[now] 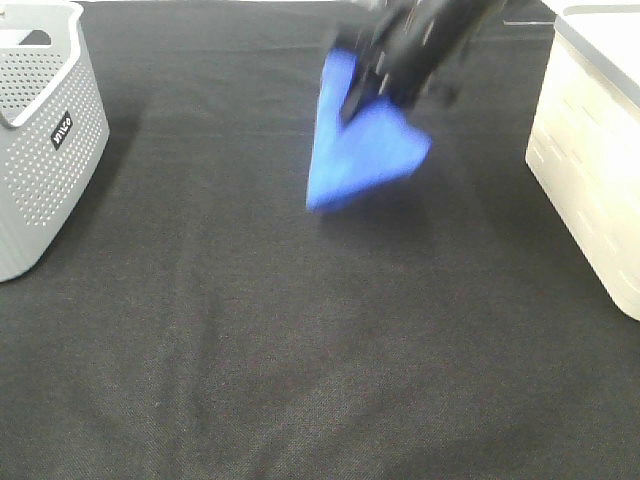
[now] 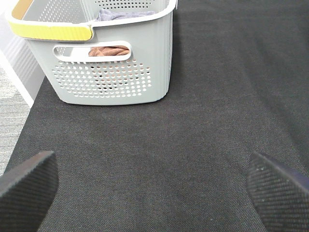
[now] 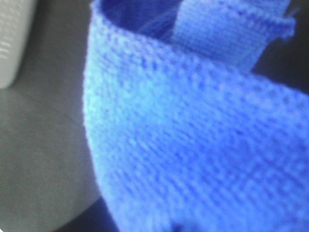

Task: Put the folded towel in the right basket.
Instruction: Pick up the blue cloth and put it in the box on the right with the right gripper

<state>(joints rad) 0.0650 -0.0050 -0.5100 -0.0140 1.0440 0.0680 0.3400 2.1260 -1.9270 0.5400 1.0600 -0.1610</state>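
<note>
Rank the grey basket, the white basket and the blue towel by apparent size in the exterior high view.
1. white basket and grey basket: about alike; both are cut off by the frame, so no ranking between them.
2. blue towel: smallest, even though held up nearer the camera.

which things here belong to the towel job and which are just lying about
In the job: blue towel, right end effector holding it, cream basket on the right.
Just lying about: grey basket, brown cloth inside it.
</note>
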